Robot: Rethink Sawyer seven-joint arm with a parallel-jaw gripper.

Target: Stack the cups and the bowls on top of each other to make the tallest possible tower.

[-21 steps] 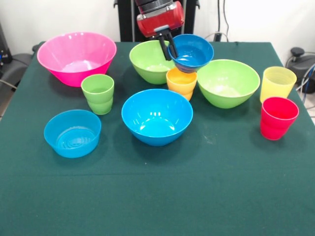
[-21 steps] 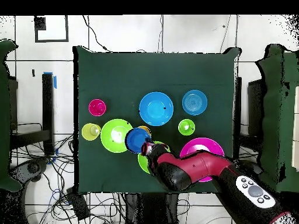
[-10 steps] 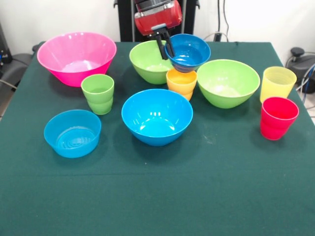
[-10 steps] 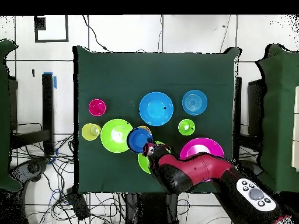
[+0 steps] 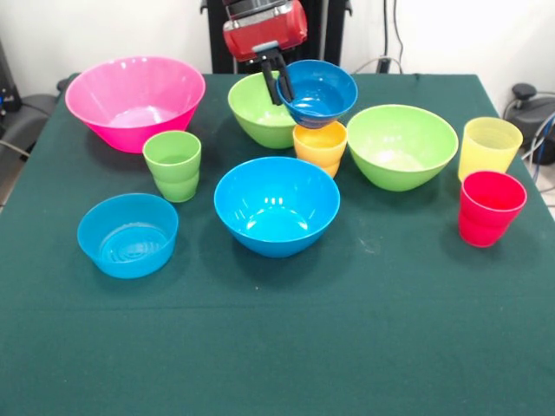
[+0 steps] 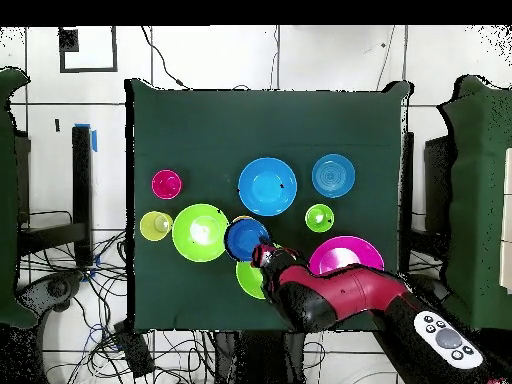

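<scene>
From the front, my claw (image 5: 279, 76) is clamped on the far left rim of the small dark blue bowl (image 5: 319, 89), held clear above the orange-yellow cup (image 5: 320, 145) (probably its perch), while overhead the bowl (image 6: 245, 238) hangs between both lime green bowls (image 6: 199, 232).

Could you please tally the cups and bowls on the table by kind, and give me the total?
Cups: 4 – green cup, orange-yellow cup, pale yellow cup, red cup.
Bowls: 6 – pink bowl, two lime green bowls, bright blue bowl, light blue bowl, dark blue bowl, held by its rim in the gripper.
Total: 10.
</scene>
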